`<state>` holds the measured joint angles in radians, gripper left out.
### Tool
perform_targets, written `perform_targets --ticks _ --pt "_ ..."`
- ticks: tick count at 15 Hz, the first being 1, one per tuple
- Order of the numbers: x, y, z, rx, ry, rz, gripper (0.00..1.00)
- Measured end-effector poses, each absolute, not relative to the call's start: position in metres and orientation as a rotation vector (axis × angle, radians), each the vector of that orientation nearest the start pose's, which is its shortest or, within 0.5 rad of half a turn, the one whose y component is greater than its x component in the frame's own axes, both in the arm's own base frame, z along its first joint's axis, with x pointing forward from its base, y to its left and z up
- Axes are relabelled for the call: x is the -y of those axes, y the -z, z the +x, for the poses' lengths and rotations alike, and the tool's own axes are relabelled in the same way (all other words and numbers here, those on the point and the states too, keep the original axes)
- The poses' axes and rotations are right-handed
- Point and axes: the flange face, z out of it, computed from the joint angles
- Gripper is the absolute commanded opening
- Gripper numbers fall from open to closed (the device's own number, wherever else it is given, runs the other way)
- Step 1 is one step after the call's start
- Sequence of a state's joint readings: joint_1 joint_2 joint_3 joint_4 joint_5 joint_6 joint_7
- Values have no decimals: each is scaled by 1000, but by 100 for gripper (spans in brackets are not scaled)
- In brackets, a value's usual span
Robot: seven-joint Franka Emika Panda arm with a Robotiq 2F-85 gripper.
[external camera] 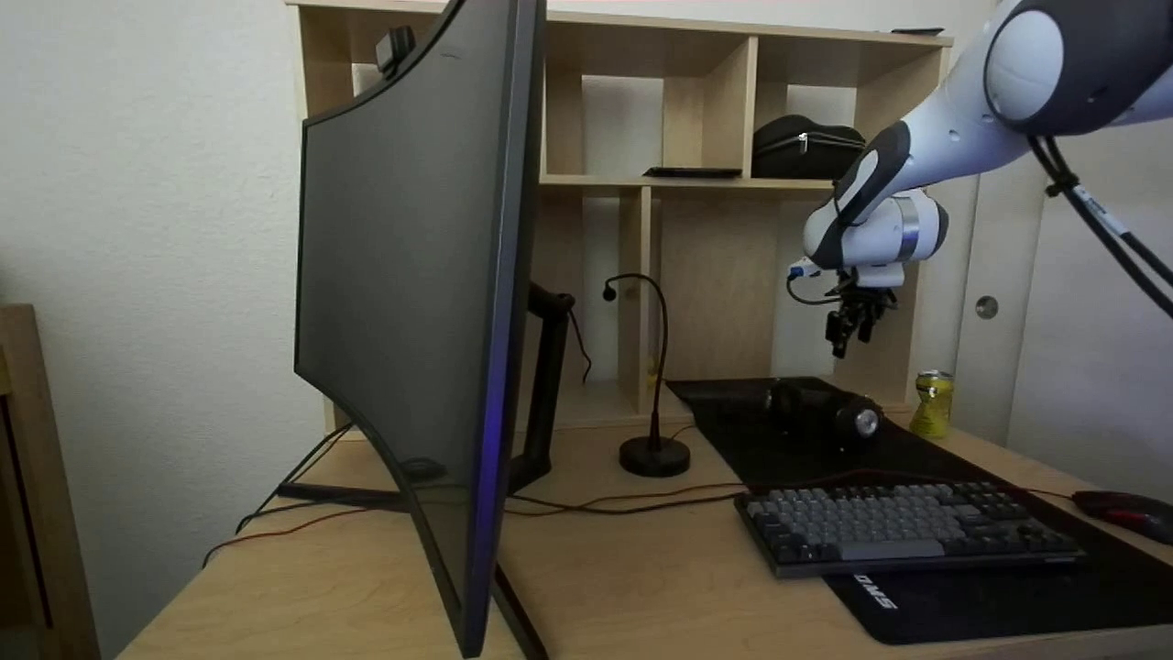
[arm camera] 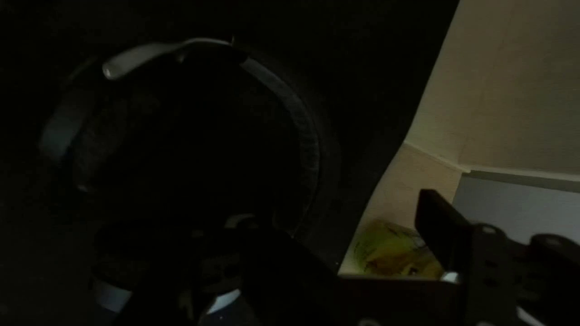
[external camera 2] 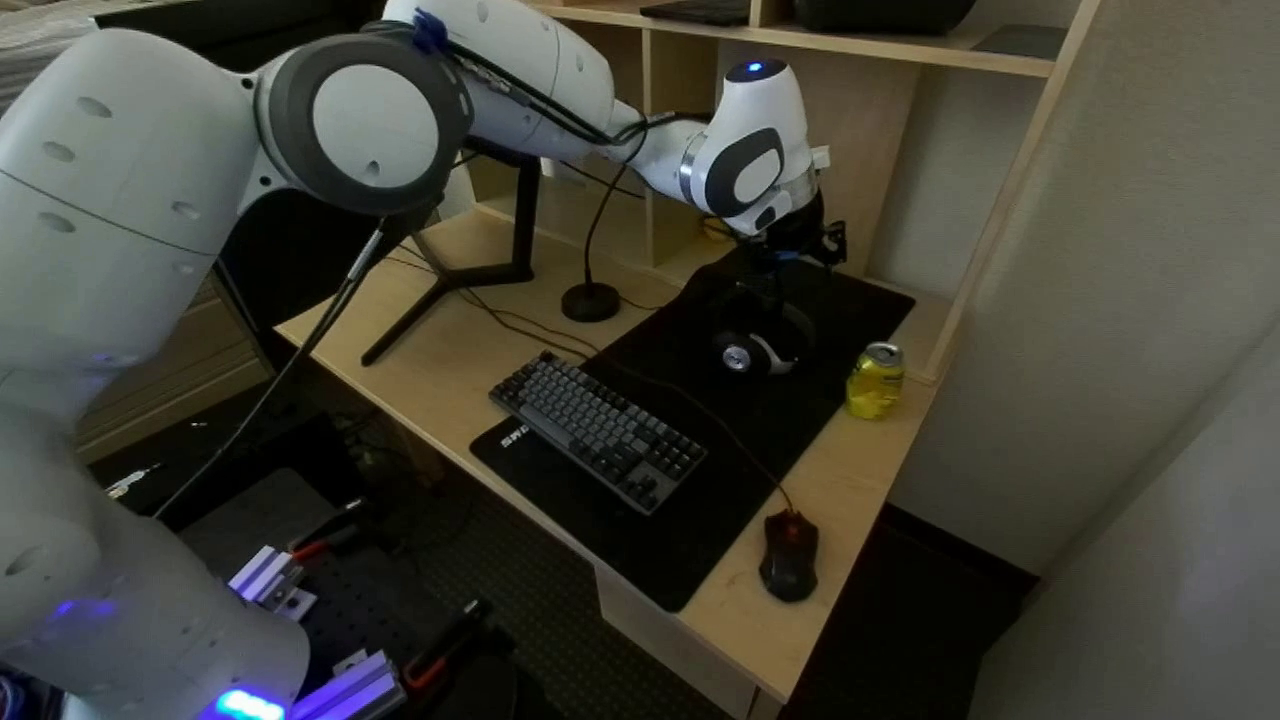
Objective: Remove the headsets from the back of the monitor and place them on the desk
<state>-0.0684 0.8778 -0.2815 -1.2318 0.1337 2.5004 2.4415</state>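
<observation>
The black headsets (external camera: 860, 420) lie on the black mat on the desk (external camera: 632, 577). They also show in an exterior view (external camera 2: 740, 357), ear cup facing out. In the wrist view their headband (arm camera: 304, 122) curves across the dark mat. My gripper (external camera: 852, 341) is above the headsets, apart from them, pointing down. In the wrist view its fingers (arm camera: 346, 217) are spread with nothing held between them. The large curved monitor (external camera: 412, 238) stands at the desk's other end, with no headsets visible on it; its back is mostly hidden.
A yellow can (external camera 2: 875, 380) stands beside the mat near the headsets. A keyboard (external camera 2: 600, 430) and mouse (external camera 2: 790, 555) lie in front. A gooseneck stand (external camera: 654, 454) rises between monitor and mat. The cubby shelf (external camera: 715, 275) stands behind. Cables cross the desk.
</observation>
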Motion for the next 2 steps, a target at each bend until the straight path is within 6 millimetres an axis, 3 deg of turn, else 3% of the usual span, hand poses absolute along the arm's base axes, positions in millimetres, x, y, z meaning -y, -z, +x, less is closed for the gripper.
perform_targets --ticks 2 --pt "204 -313 761 -2739 421 -624 99"
